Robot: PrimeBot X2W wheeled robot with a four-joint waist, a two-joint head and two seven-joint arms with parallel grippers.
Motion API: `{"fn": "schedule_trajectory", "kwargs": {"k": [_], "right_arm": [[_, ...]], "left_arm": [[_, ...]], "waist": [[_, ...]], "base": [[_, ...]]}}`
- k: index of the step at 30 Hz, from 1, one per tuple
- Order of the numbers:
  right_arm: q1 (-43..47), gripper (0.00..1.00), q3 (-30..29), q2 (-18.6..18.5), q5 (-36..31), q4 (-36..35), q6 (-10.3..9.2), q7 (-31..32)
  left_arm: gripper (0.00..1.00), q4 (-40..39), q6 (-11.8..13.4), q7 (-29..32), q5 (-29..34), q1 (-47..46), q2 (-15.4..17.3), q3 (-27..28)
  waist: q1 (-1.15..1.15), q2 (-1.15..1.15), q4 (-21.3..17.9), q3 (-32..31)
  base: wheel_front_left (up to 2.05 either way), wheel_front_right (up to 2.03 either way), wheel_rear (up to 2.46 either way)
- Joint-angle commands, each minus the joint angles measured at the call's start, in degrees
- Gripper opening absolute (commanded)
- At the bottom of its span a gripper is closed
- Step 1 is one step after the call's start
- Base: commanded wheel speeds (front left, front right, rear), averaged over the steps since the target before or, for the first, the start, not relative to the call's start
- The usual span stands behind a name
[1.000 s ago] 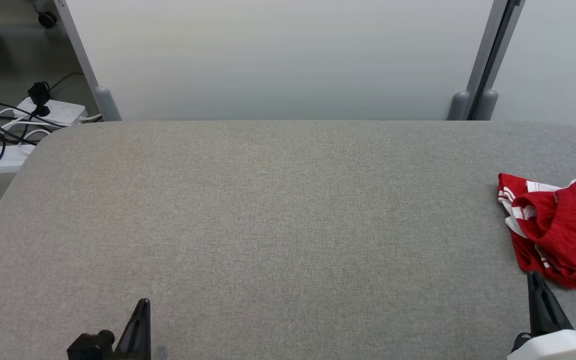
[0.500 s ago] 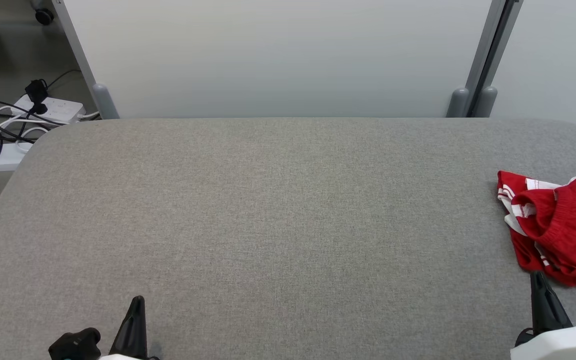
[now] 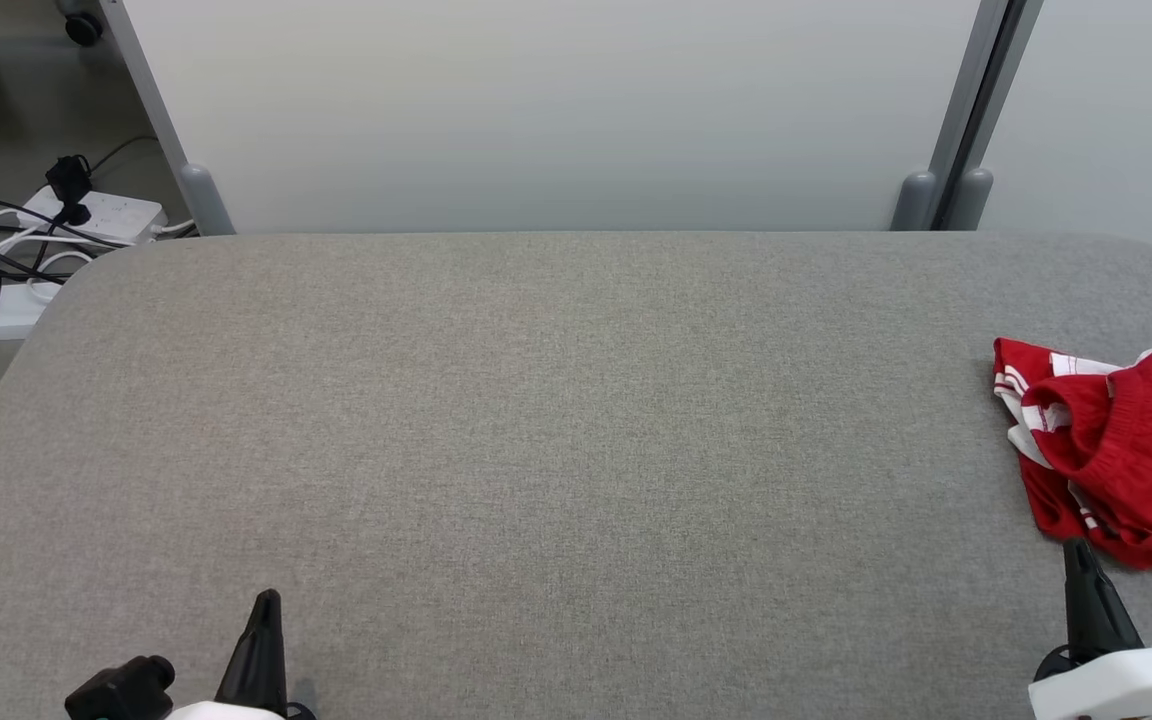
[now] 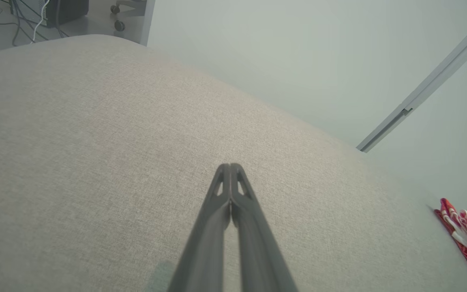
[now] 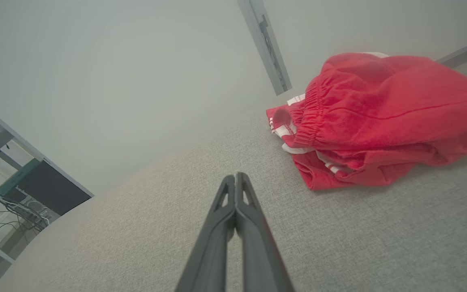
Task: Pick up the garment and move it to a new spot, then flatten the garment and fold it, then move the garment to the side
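The garment (image 3: 1121, 450) is a crumpled red piece with white stripes, lying at the right edge of the grey table (image 3: 556, 420). It also appears in the right wrist view as a red heap (image 5: 379, 121) with an elastic waistband, and small at the far right of the left wrist view (image 4: 466, 239). My right gripper (image 3: 1076, 552) is shut and empty, its tip just short of the garment's near edge. In the right wrist view its fingers (image 5: 235, 178) are pressed together. My left gripper (image 3: 266, 600) is shut and empty at the table's near left, well away from the garment.
A pale partition wall (image 3: 556, 110) with grey posts stands behind the table. Power strips and dark cables (image 3: 26, 250) lie on the floor at the far left. The table's broad middle is bare grey fabric.
The camera has shifted slightly, so the whole scene sits a little higher and to the left. Both grippers have turned a little but barely moved. The garment lies as before.
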Motion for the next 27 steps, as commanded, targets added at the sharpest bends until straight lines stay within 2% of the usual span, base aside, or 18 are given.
{"fn": "schedule_trajectory", "kwargs": {"k": [1, 27], "right_arm": [[-2.40, 0.00, 0.12, -0.60, 2.11, -1.60, 0.00, 0.53], [-3.31, 0.00, 0.17, -0.25, 18.62, -2.24, 0.00, 4.42]], "left_arm": [[0.00, -1.87, -0.73, 0.26, -2.29, -3.33, 0.84, 0.97], [0.00, -2.68, -1.79, 4.39, -19.52, -5.03, 0.99, 2.08]], "waist": [[-0.01, 0.00, -0.02, 0.04], [-0.01, 0.00, -0.36, 0.60]], "base": [[0.00, 0.00, 0.00], [0.00, 0.00, 0.00]]}}
